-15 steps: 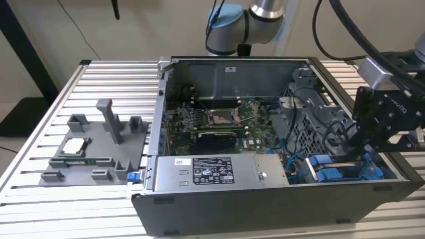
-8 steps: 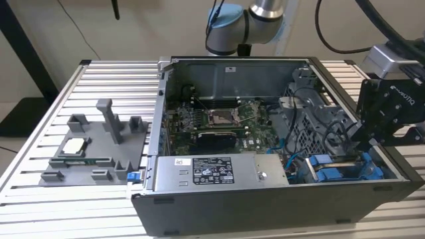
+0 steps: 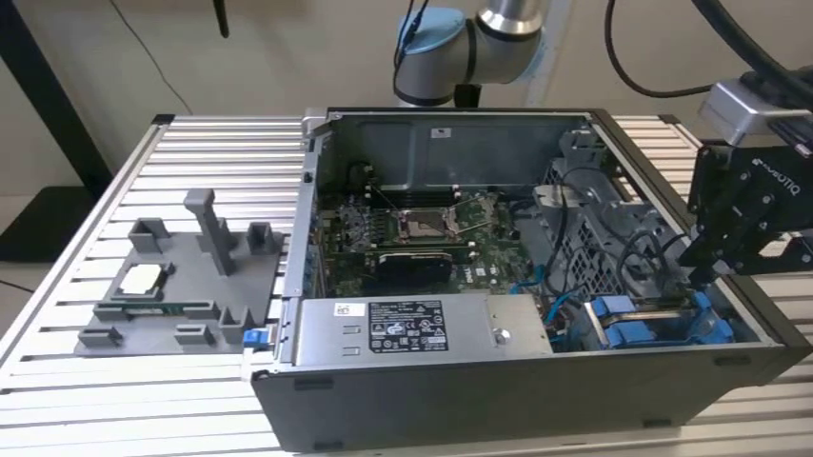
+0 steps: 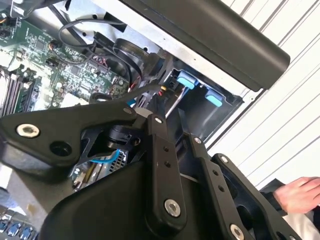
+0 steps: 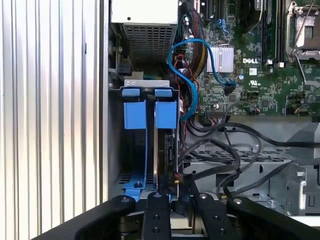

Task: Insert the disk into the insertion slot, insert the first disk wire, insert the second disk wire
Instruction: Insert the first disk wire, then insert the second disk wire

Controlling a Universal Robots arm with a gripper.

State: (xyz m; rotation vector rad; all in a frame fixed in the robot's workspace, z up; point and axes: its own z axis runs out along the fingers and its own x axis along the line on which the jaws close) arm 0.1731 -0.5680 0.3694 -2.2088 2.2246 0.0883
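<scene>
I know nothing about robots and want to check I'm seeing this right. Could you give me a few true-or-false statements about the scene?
1. The computer case stands open, its motherboard in view. True.
2. The gripper hangs over the grey tray. False: it is by the insertion slot, at the exterior view's right.
3. The disk lies outside the case. False: it stands in the insertion slot, beside a second blue carrier.
4. A person's hand shows in the second wrist view. True.
5. A blue cable loops beside the slot. True.
</scene>
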